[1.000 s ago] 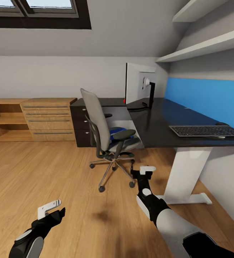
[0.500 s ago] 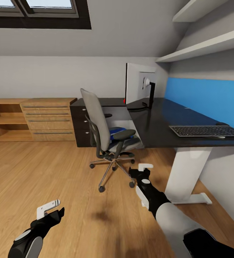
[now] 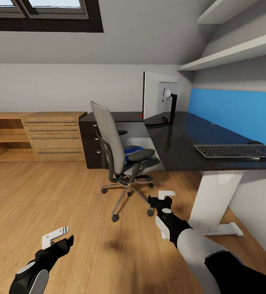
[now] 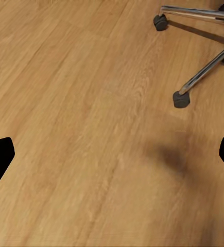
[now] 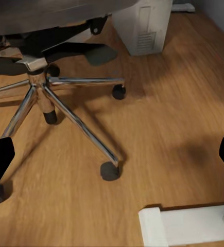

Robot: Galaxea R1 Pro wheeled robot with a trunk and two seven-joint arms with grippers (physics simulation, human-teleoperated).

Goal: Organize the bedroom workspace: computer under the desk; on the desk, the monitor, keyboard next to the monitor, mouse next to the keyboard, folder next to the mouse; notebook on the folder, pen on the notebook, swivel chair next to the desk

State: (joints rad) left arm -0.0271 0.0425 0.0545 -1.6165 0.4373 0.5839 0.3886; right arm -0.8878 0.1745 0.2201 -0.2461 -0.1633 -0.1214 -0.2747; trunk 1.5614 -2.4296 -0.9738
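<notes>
Both jaws hang wide open and empty; the right jaws (image 3: 164, 197), just short of the grey chrome-based swivel chair (image 3: 123, 157), could bump it and slide the bright blue flat folder (image 3: 131, 152) off.

The black tabletop (image 3: 178, 143) carries a monitor (image 3: 155, 97) at its far end and a keyboard (image 3: 235, 151) near the right, well apart. On the wood floor (image 3: 47, 192) stand the chair (image 3: 120, 155), left of the tabletop, and a pale computer tower (image 5: 142, 25).

left hand (image 3: 58, 239): low, fingers apart, empty | right hand (image 3: 162, 197): extended forward, fingers apart, empty
</notes>
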